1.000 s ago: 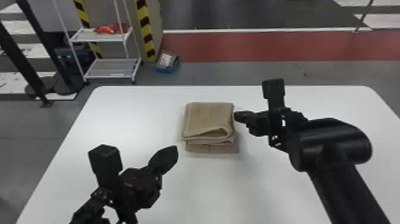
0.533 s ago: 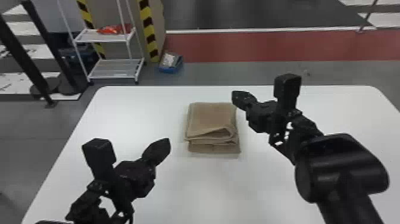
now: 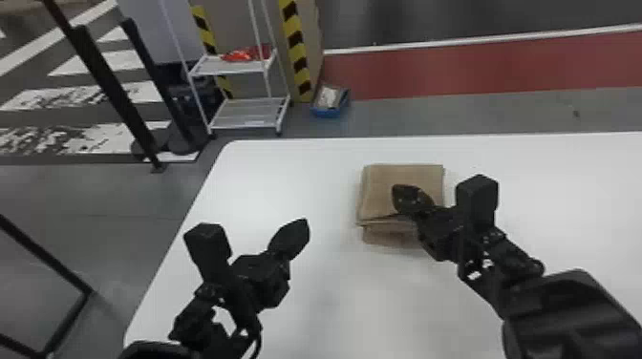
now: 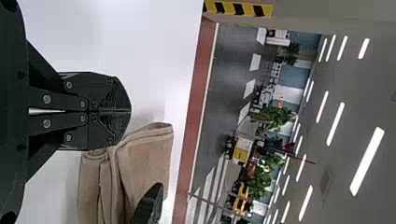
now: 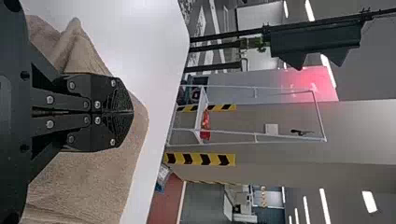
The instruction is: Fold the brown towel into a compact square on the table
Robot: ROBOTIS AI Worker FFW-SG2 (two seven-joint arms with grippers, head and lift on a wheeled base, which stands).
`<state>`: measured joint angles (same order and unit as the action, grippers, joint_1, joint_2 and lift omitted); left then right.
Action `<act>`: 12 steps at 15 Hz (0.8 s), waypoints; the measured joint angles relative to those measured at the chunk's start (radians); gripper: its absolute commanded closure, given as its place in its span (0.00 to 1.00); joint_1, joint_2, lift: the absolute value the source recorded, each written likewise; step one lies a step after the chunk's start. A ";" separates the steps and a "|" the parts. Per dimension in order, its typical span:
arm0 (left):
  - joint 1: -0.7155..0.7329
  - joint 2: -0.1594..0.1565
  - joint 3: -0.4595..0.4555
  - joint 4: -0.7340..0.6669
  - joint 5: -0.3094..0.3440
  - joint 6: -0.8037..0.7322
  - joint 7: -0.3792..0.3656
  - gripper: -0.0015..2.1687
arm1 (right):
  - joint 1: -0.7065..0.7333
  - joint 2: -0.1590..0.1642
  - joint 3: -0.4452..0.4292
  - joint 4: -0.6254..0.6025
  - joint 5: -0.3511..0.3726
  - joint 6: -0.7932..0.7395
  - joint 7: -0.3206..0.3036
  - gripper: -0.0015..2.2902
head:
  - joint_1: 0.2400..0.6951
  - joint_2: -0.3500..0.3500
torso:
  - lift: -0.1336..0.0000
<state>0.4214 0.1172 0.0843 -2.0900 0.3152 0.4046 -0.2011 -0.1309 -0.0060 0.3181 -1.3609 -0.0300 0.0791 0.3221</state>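
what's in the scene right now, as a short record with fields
towel: brown, folded in layers, lying on the table
left gripper: shut, empty, left of the towel
right gripper: shut, over the towel, contact unclear
table: white, rounded corner
background: white rack, blue box on floor

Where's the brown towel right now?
In the head view, the brown towel lies folded on the white table, partly behind the right pincer and to the right of the left pincer.
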 measured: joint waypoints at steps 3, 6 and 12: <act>-0.003 -0.003 -0.009 0.002 -0.001 0.000 -0.002 0.79 | 0.049 -0.015 -0.007 -0.028 0.012 0.003 0.000 0.88 | 1.00 0.83 | 0.12; -0.003 -0.005 -0.014 0.000 -0.001 0.000 -0.003 0.79 | 0.087 -0.023 -0.024 -0.048 0.015 -0.001 0.000 0.88 | 1.00 0.81 | 0.12; 0.005 -0.005 -0.024 -0.009 -0.002 0.000 0.003 0.79 | 0.124 -0.032 -0.044 -0.051 0.010 -0.014 0.001 0.88 | 1.00 0.78 | 0.12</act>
<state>0.4263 0.1119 0.0599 -2.0989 0.3132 0.4044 -0.1981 -0.0069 -0.0381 0.2741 -1.4116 -0.0204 0.0648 0.3226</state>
